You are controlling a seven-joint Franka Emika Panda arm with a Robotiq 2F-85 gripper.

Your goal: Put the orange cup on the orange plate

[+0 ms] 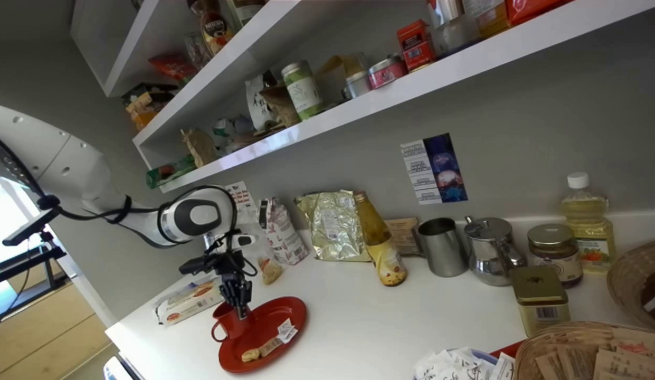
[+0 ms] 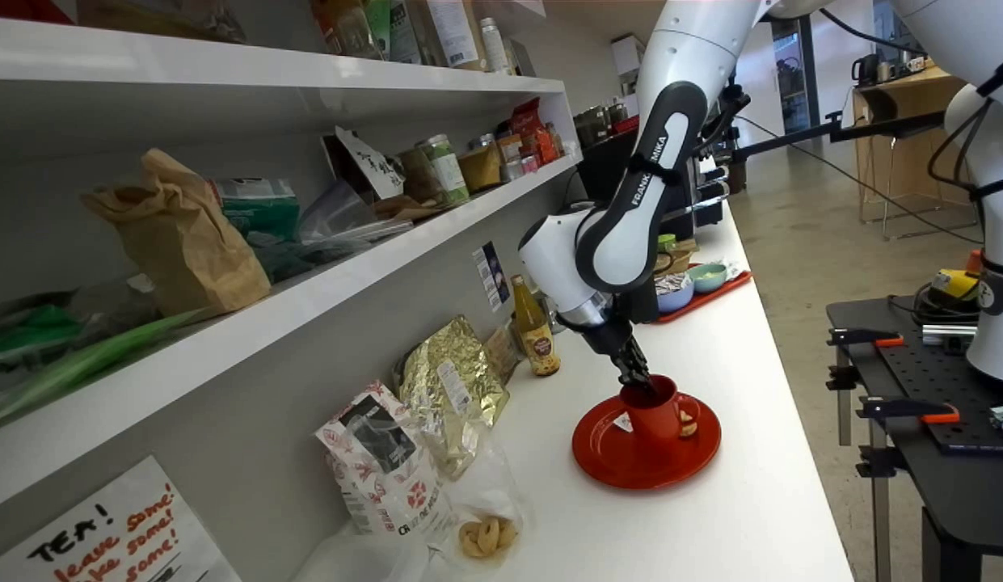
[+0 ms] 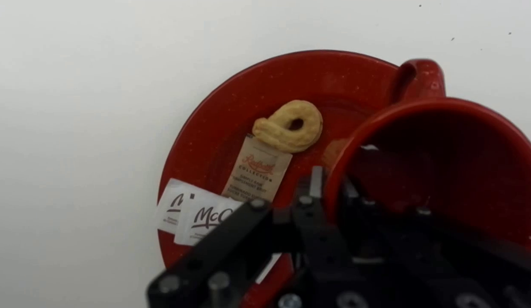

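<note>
The orange cup [image 1: 228, 322] is a red-orange mug with a handle; it also shows in another exterior view [image 2: 653, 419]. My gripper [image 3: 332, 184] is shut on its rim, one finger outside and one inside, and also shows in both exterior views [image 1: 240, 311] [image 2: 640, 383]. The cup [image 3: 445, 162] overlaps one side of the orange plate [image 3: 231, 102]. The plate lies flat on the counter in both exterior views [image 1: 290, 311] [image 2: 602, 457]. I cannot tell whether the cup's base touches the plate. A yellowish ring-shaped snack [image 3: 295, 128] lies on the plate.
A brown packet [image 3: 256, 171] and white packets [image 3: 205, 216] lie on the plate. Along the wall stand a gold bag [image 1: 332, 227], a bottle [image 1: 380, 243], a metal jug [image 1: 443, 248] and a metal teapot [image 1: 488, 248]. A white shelf [image 1: 359, 100] runs above. A long package [image 1: 192, 303] lies near the cup.
</note>
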